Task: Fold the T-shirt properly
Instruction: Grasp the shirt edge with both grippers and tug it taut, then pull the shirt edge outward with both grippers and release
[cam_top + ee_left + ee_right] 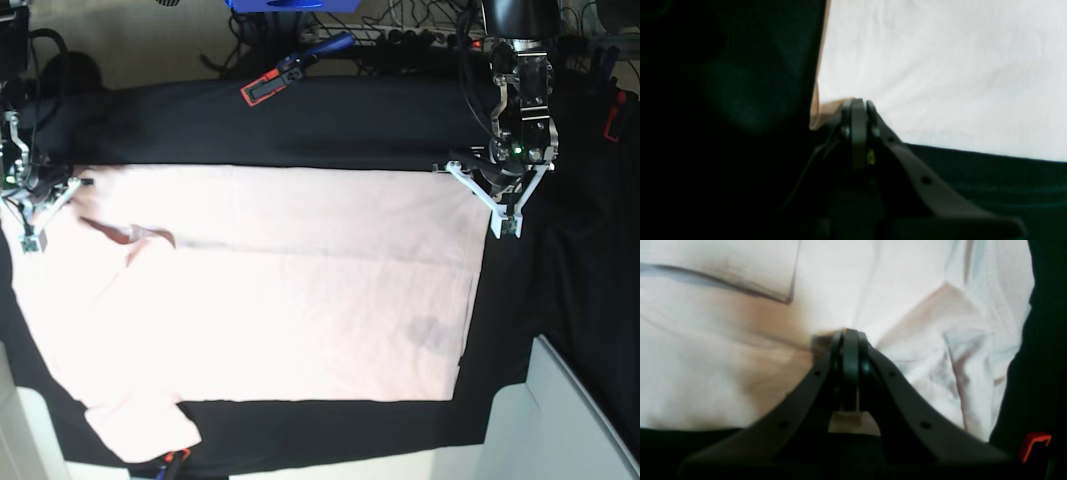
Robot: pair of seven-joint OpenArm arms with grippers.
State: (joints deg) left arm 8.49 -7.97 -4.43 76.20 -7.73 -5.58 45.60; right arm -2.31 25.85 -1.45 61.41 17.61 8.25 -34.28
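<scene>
Base view: pale pink T-shirt (270, 290) spread flat on the black table cloth (350, 125), reaching towards its left edge. Left gripper (506, 222) and right gripper (32, 238), both clamped on far-edge corners, presumably hold the fabric taut for folding.

Base view evenly lit from above, fairly sharp; the T-shirt (270, 290) is nearly blown out vs. the black table cloth (360, 120), which swallows detail. Both wrist views soft, out of focus, esp. close-up gripper parts (edges smeared). Left wrist view: half near-black, cloth overexposed white. Right wrist view: warm brownish shadows in folds, dark corners.
</scene>
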